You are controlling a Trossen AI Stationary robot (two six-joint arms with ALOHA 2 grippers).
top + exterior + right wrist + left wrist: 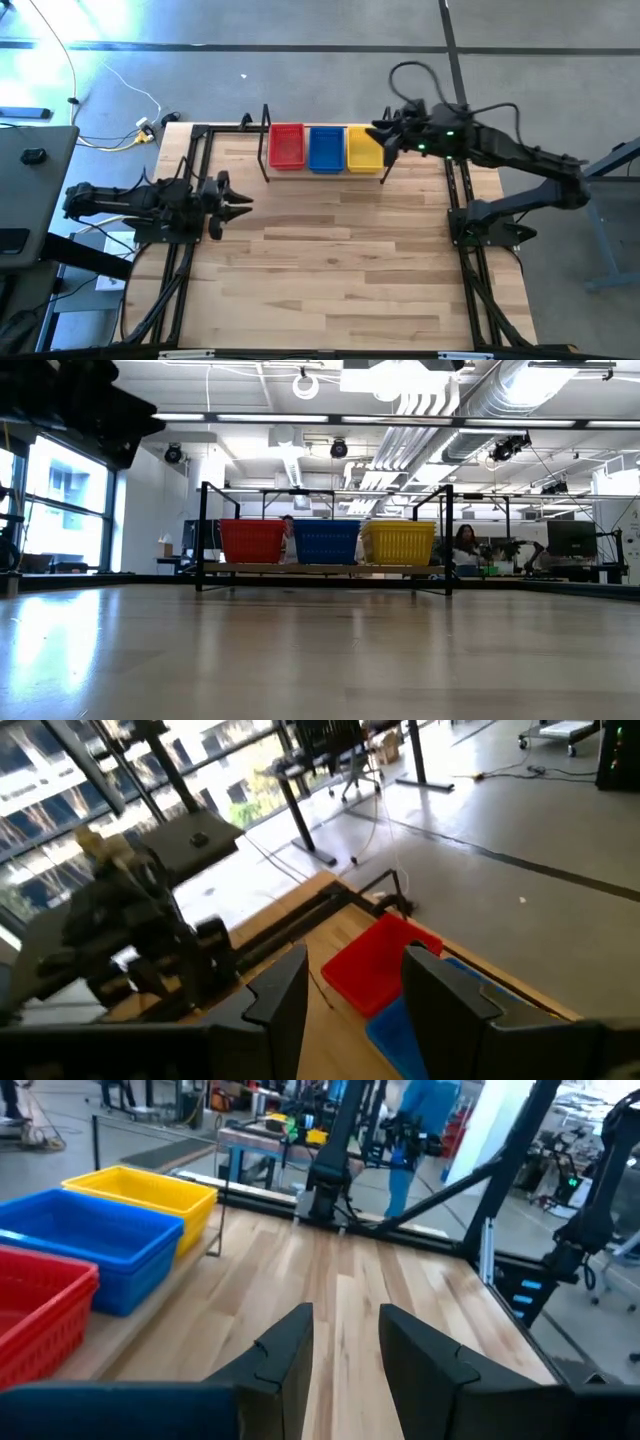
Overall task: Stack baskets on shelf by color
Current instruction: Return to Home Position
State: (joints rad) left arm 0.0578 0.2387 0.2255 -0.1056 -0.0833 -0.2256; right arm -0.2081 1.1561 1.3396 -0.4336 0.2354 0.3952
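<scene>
On shelf at bench far edge, a left-right row: red pile, blue pile, yellow pile. Right end effector: released, empty, above yellow pile's outer end. Left end effector: released, idle, well apart. Likely retreat: rightward, away from shelf.

Overhead and table-level views share the shelf; wrist cameras look forward.

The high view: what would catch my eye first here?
A red stack, a blue stack and a yellow stack of baskets sit side by side on the shelf at the table's far edge. The right arm reaches above the yellow stack, jaws open. The left arm waits at the left side.
</scene>
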